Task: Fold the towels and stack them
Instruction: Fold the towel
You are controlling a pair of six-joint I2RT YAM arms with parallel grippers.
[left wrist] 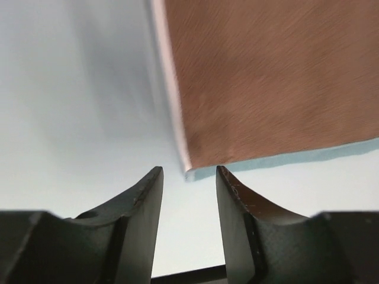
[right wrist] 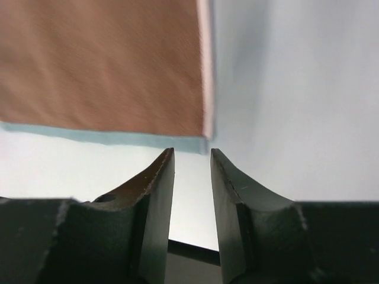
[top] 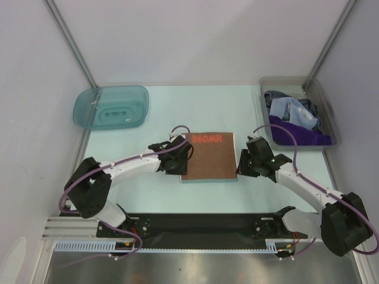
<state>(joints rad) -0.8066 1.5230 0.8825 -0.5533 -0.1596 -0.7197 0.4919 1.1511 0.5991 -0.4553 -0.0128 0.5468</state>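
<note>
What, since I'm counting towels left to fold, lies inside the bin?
The bin holds a crumpled purple towel nearest, a pale towel in the middle and a grey-blue towel at the far end. Anything under them is covered, so the count could be higher.

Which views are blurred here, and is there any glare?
Left wrist: the orange-brown towel is streaked with motion blur, while the left fingers are sharp. Right wrist: same towel smeared too, right fingers crisp. Top external: sharp, evenly lit, only small highlights on the teal tray.
</note>
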